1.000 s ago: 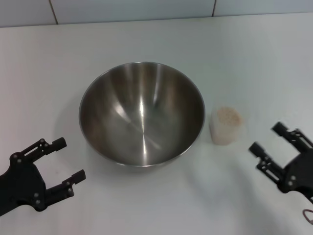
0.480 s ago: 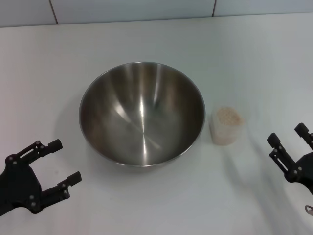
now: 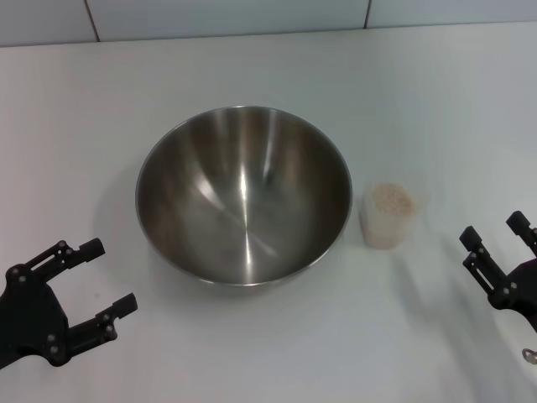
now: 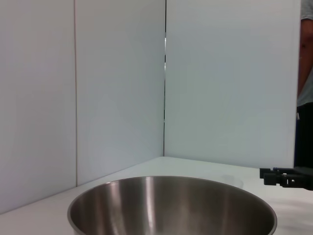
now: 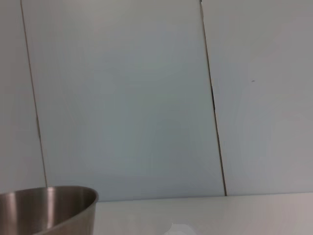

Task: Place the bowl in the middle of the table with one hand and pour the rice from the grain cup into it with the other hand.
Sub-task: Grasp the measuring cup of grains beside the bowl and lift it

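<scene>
Both grippers hang low near you with nothing between their fingers: your left gripper (image 3: 94, 279) sits off the near left of the bowl (image 3: 243, 195) with its fingers spread apart, and your right gripper (image 3: 495, 241) sits near the right edge, fingers also apart, near the cup (image 3: 388, 215) but not touching it. You can see the bowl resting upright about mid-table (image 3: 252, 59), and from what shows, its inside looks bare of grain. The cup stands just beside the bowl's right rim, upright, with rice (image 3: 392, 199) filling it close to the top. From here your main risk is the cup: it is small, clear and light, and a full load sits high, so a grasp that arrives off-centre or closes too hard could tip it or squeeze grains over the lip onto the table. Because it stands so close to the steel rim, your inner finger may also clip the bowl and shove it off centre. When you tilt, a lip held short of the rim would scatter rice outside. The left wrist view shows the bowl's rim (image 4: 171, 196) and your right gripper (image 4: 286, 177) beyond it.
</scene>
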You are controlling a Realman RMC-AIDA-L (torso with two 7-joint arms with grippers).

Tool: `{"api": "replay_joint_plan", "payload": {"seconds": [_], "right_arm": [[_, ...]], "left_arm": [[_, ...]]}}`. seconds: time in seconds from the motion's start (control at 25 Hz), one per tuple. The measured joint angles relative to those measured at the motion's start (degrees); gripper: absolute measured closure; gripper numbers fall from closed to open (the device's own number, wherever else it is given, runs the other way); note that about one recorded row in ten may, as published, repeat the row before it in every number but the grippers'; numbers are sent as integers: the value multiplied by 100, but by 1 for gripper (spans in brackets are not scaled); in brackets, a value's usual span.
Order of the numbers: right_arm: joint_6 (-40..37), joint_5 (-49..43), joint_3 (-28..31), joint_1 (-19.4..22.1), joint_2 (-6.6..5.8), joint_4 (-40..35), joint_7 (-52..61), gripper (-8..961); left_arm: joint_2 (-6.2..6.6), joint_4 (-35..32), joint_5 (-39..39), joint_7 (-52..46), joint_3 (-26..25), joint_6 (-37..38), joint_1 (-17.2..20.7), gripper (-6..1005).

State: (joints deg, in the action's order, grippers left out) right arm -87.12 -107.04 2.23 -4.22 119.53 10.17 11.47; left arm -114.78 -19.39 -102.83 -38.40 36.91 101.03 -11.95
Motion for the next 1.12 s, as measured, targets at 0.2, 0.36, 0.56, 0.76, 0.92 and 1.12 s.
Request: {"api": "replay_joint_plan", "payload": {"seconds": [0.2,0.36,0.56,0.76,0.92,1.12], "right_arm": [[109,0,4,-66,-6,-27,-3,241],[227,0,6,-186,-11,-63,-5,244],[360,0,6,-348,-10,-81,-5,249],[543,0,6,-510,-9,-94,-5,253],[713,0,12,-619,-9,-97,-5,257],[805,0,89,-701,-9,-134,-5,261]], "left_arm": [[1,5,0,0,0,3,0,199],[-2,6,10,0,0,4,0,199],[-12,6,14,-1,0,4,0,199],[-22,6,14,0,1,4,-2,199],[-41,6,19,4,0,8,-9,199],[-44,6,41,4,1,12,-9,199]]}}
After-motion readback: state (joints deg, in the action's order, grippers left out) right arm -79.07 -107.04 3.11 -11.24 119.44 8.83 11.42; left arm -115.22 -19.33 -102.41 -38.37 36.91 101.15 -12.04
